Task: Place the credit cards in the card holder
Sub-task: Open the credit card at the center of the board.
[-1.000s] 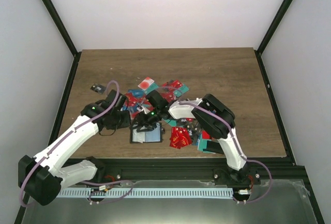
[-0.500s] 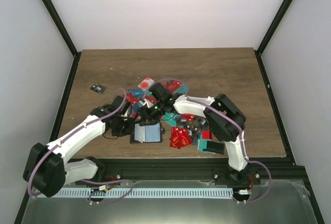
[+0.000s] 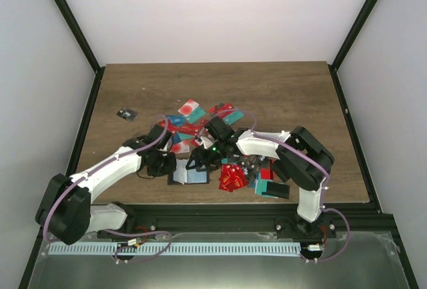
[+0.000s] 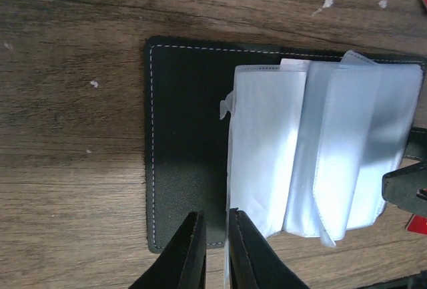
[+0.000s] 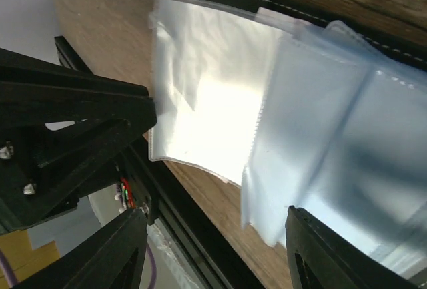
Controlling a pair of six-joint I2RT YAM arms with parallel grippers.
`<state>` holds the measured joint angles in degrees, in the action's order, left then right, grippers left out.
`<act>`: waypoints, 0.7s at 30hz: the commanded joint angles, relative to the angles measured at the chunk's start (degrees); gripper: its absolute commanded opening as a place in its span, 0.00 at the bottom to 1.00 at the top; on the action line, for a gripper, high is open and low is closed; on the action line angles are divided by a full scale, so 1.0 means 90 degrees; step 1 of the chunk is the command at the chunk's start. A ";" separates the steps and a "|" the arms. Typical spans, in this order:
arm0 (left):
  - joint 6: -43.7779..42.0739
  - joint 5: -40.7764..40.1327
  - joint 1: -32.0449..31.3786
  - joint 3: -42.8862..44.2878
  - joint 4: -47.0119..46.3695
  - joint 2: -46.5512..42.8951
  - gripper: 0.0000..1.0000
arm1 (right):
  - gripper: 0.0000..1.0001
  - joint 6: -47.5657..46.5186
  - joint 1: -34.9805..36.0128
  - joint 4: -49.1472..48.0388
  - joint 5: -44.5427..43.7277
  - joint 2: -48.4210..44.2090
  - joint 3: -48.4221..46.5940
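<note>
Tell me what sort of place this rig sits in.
Likely a lab robot cell, not a home: plain white walls in a black frame, and one wooden table.

card holder [image 4: 180, 135]: matt black, stitched | pockets [image 4: 320, 149]: glossy clear plastic | table [image 4: 67, 169]: matt grained wood

The wooden table [image 3: 293, 95] is brown, its grain running side to side. A few pale specks [image 4: 327, 1] sit on the boards ahead of the left gripper [image 3: 175, 167]. What looks like a plain black flat case [image 3: 281, 191] lies near the table's near edge, well to the right of the right gripper [image 3: 199, 161]. Black frame posts [image 3: 72, 29] rise from the table's far corners, well beyond both grippers, against white walls [image 3: 213, 9]. Behind the grippers, past the near edge, run a black rail [image 3: 220, 214] and a pale perforated strip [image 3: 220, 249].
</note>
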<state>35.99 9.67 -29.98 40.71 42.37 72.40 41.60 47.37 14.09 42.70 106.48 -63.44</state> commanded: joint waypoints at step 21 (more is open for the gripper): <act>-0.0039 0.0127 0.0030 -0.0098 -0.0186 0.0024 0.11 | 0.59 0.0311 0.0282 -0.0570 0.0502 0.0772 -0.0704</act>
<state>35.94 9.52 -29.98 40.25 41.87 73.91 42.96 48.58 11.05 45.01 112.01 -66.78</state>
